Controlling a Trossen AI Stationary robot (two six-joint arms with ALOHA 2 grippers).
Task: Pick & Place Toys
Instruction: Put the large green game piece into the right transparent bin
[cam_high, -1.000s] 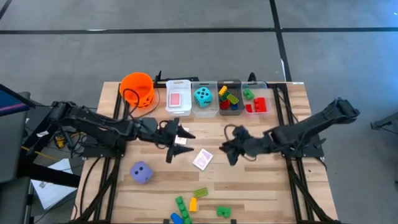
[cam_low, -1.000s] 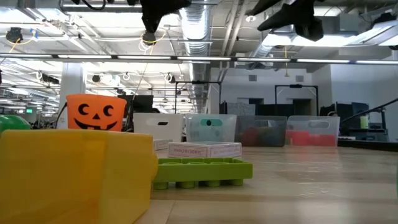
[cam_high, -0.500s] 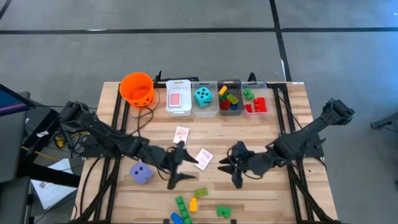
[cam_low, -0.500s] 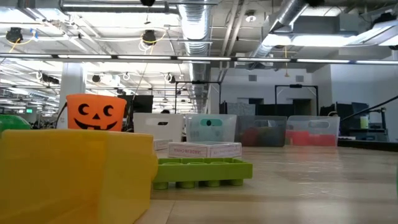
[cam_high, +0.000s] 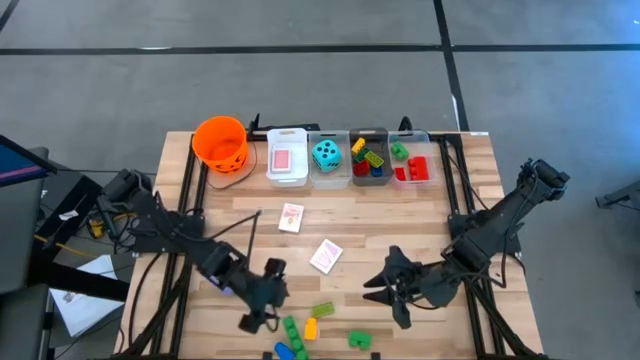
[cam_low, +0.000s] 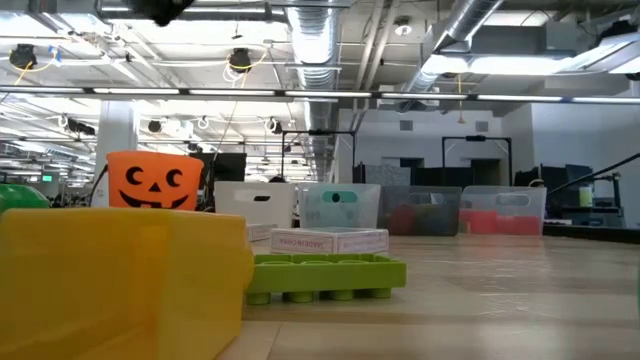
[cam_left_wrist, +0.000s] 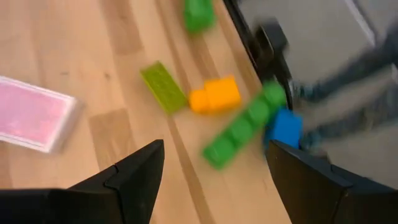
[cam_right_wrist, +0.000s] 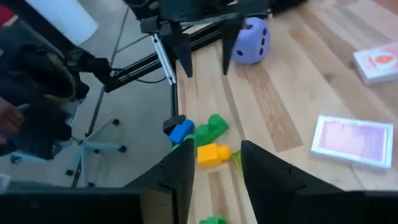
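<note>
Several small bricks lie by the table's near edge: lime (cam_left_wrist: 163, 87), orange (cam_left_wrist: 214, 95), green (cam_left_wrist: 242, 127) and blue (cam_left_wrist: 286, 127). My left gripper (cam_high: 259, 296) hangs open above and just left of them, tipped downward, with nothing between its fingers. The purple die (cam_right_wrist: 252, 40) sits on the table beside the left arm, which covers most of it in the high view. Two pink-backed cards (cam_high: 291, 217) (cam_high: 325, 256) lie flat mid-table. My right gripper (cam_high: 392, 288) hovers to the bricks' right, its fingers a little apart and holding nothing.
Along the far edge stand an orange bucket (cam_high: 221, 143), a white bin (cam_high: 286, 157) with a card, a clear bin (cam_high: 326, 155) with a teal die, and two bins (cam_high: 368, 158) (cam_high: 410, 165) with bricks. Another green brick (cam_high: 359, 341) lies near the front edge.
Both grippers have swung from mid-table toward the near edge. My left gripper has tipped downward and come over the loose bricks, passing the purple die. My right gripper has moved toward the near edge, right of the bricks. Nothing on the table has shifted.
</note>
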